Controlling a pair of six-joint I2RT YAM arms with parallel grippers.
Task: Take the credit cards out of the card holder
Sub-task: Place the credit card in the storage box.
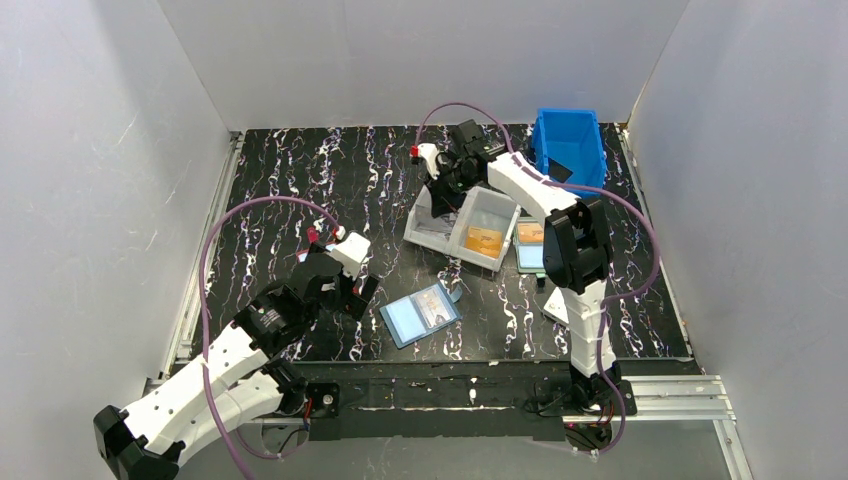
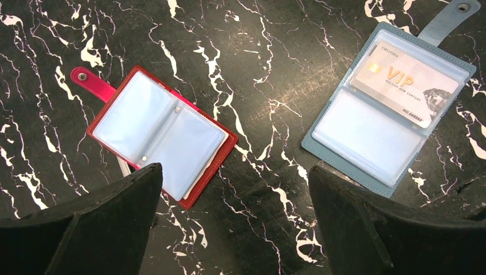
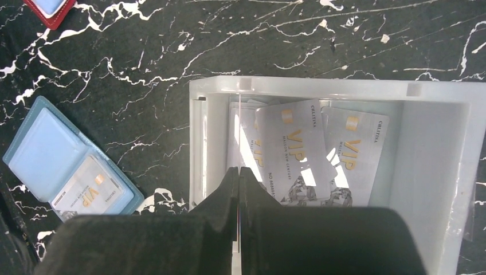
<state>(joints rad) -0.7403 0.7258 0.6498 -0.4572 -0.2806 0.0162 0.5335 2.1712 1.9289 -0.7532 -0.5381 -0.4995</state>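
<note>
The card holder (image 2: 372,134) lies open and flat on the black marbled table, a light-blue bifold with a tab; it also shows as the card holder (image 1: 420,313) and the card holder (image 3: 43,152). One pale VIP credit card (image 2: 407,86) sits in one clear pocket; the other pocket looks empty. My left gripper (image 2: 235,189) hangs open over bare table between the two wallets, touching neither. Three more credit cards (image 3: 292,149) lie in a grey tray (image 3: 321,89). My right gripper (image 3: 239,170) is shut above that tray's left edge, a thin card held edge-on between its fingers.
A red-edged holder (image 2: 160,137) lies open left of the left gripper. The grey tray (image 1: 412,238) has a second compartment holding an orange card (image 1: 483,240). A teal holder (image 1: 530,248) lies just right of it. A blue bin (image 1: 570,145) stands at the back right.
</note>
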